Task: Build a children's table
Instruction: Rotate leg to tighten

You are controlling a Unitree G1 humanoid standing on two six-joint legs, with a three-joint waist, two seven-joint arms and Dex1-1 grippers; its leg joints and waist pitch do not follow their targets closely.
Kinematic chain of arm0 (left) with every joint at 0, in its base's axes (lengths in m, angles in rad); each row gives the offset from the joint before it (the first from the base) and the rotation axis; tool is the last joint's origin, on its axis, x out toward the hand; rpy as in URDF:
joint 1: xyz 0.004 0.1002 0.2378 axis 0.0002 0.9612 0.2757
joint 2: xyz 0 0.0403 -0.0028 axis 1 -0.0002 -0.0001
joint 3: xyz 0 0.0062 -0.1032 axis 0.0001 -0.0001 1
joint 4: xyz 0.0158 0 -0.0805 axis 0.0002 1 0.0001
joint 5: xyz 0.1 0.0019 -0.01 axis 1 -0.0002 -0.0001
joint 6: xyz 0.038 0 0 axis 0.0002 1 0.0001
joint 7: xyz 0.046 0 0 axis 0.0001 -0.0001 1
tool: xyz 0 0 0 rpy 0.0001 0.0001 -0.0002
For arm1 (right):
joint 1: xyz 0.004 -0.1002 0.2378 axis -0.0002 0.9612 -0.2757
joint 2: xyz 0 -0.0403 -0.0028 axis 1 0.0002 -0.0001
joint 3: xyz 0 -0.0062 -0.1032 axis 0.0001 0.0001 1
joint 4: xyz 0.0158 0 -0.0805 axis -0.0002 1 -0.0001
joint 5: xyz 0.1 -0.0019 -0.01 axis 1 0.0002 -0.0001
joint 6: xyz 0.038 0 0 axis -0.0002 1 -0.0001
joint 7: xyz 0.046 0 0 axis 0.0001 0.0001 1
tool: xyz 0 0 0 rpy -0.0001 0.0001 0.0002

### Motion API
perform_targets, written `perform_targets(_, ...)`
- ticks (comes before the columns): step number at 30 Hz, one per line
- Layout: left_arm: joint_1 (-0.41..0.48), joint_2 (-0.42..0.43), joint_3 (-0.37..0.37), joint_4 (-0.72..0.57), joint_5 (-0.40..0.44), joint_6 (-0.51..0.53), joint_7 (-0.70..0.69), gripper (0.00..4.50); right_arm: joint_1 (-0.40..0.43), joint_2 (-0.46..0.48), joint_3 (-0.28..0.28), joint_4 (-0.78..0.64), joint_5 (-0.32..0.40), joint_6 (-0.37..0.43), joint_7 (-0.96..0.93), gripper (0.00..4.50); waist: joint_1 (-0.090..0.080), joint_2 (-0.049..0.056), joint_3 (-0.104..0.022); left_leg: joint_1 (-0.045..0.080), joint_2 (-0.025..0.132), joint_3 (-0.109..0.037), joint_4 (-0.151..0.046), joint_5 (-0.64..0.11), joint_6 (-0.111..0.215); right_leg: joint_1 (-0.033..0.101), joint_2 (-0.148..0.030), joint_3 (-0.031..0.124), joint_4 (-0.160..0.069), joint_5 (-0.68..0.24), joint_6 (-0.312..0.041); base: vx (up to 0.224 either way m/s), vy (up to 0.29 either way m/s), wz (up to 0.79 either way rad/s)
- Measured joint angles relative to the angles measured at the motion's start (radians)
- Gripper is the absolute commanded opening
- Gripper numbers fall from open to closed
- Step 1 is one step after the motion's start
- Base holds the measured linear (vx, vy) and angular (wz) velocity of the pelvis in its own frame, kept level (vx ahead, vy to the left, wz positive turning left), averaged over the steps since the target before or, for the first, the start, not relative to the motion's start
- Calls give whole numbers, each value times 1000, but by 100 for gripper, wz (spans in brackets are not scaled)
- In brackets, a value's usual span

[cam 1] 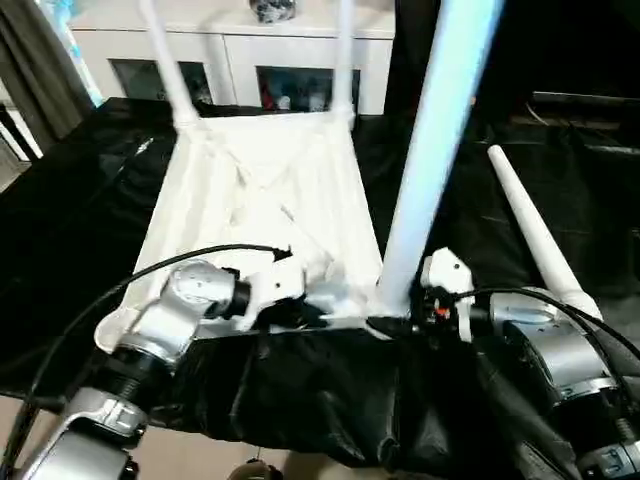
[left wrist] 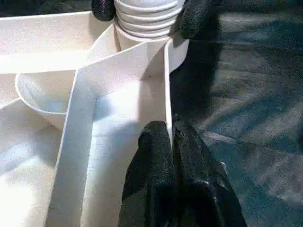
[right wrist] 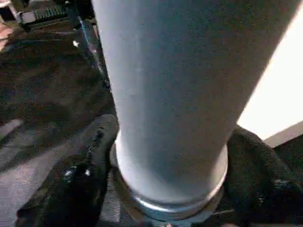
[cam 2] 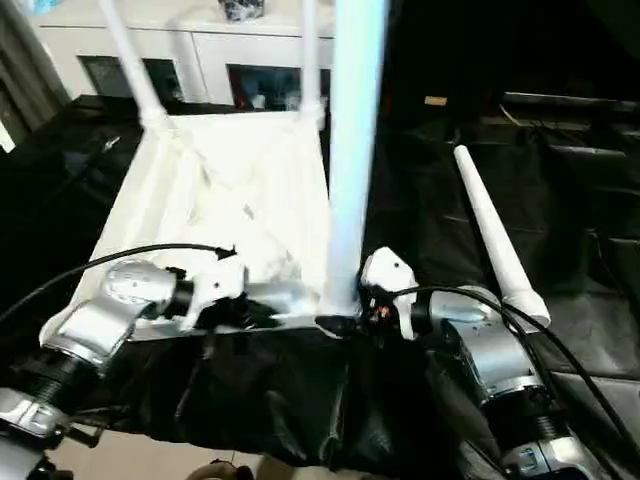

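The white tabletop (cam 1: 260,190) lies upside down on black cloth, its ribbed underside up. Two white legs (cam 1: 165,60) (cam 1: 343,55) stand upright in its far corners. A third leg (cam 1: 430,150) stands in the near right corner socket. My right gripper (cam 1: 390,325) is shut on this leg's base, one finger (right wrist: 90,161) on each side of the threaded end (left wrist: 144,21). My left gripper (left wrist: 171,137) is shut on the thin side wall of the tabletop, just beside that corner. Another leg (cam 1: 535,235) lies loose on the cloth to the right.
A white cabinet (cam 1: 230,40) with glass doors stands behind the table. Black cloth (cam 1: 60,200) covers the whole work surface and hangs over its near edge. Black cables run along both forearms.
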Motion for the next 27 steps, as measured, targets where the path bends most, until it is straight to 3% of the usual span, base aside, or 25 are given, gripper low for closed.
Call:
perform_targets(10, -11, -1, -6, 29, -3, -28, -34, 0, 23, -7, 6, -33, 6, 21, 18, 274, 4, 0, 0, 1, 0, 0, 1, 0, 0, 0, 0, 0, 4, 0, 0, 0, 0, 0)
perform_targets(13, -11, -20, -5, 31, 3, -19, 1, 0, 40, 20, -16, -37, 11, 27, -36, 274, 5, 0, 0, 2, 0, 0, 1, 0, 0, 1, 0, 1, 4, 0, 0, 0, 0, 0)
perform_targets(16, -24, -67, 10, 43, 39, 30, 125, 0, 46, 110, -70, -14, -15, 43, -224, 274, -4, -1, 0, 3, 0, 0, 1, 0, 0, 2, 0, 1, 4, 1, -2, 0, 0, 0)
perform_targets(21, -28, -186, 17, 33, 85, 140, 313, 0, 40, 263, -159, 20, -65, 59, -580, 273, -34, -2, 0, 4, 0, -1, 1, 0, -1, 0, 0, 1, 4, -1, 3, 0, 0, 0)
perform_targets(27, 9, -278, 16, -49, 132, 259, 470, 0, 28, 368, -198, 33, -118, 58, -818, 273, -38, 0, -1, 4, 0, -1, 0, 0, -1, 1, 0, 1, 3, -1, 3, 0, 0, 0)
